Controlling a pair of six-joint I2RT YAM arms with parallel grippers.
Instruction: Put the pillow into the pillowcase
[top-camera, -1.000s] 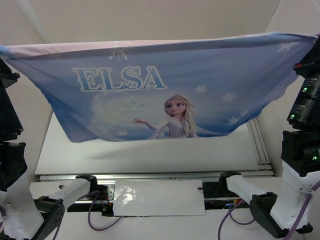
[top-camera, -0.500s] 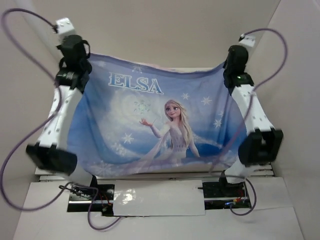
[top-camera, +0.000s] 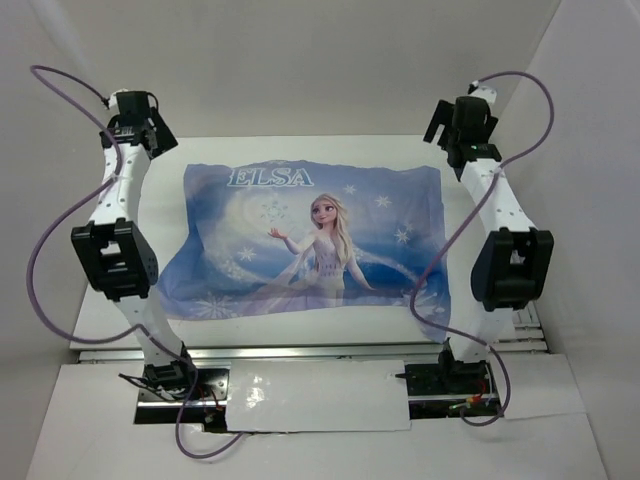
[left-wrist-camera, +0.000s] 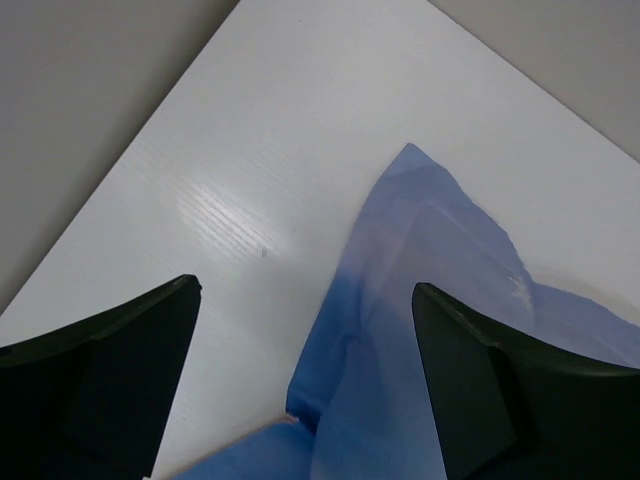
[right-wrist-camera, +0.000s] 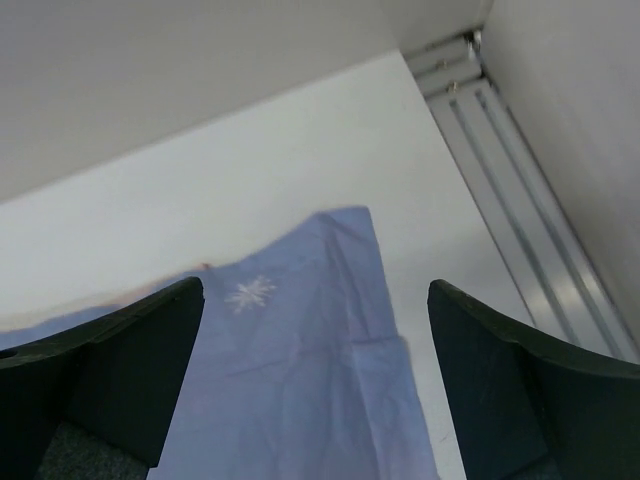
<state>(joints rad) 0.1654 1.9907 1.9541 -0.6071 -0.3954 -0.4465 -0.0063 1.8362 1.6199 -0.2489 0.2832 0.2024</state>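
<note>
The pillowcase (top-camera: 300, 240) lies spread flat on the white table (top-camera: 300, 150), blue side up, showing Elsa, snowflakes and "ELSA". My left gripper (top-camera: 150, 135) hangs above its far left corner and my right gripper (top-camera: 455, 135) above its far right corner. In the left wrist view the left gripper (left-wrist-camera: 305, 288) is open, the blue corner (left-wrist-camera: 430, 240) lying on the table below, clear of the fingers. In the right wrist view the right gripper (right-wrist-camera: 316, 285) is open over the other corner (right-wrist-camera: 310, 330), holding nothing. The pillow is out of view.
An aluminium rail (right-wrist-camera: 520, 200) runs along the table's right side. White enclosure walls stand to the left, right and back. Purple cables loop out from both arms. A glossy sheet (top-camera: 315, 395) lies between the arm bases at the near edge.
Both arms carried the stretched pillowcase from high near the camera down and away onto the table. Both grippers then opened and let go of its far corners.
</note>
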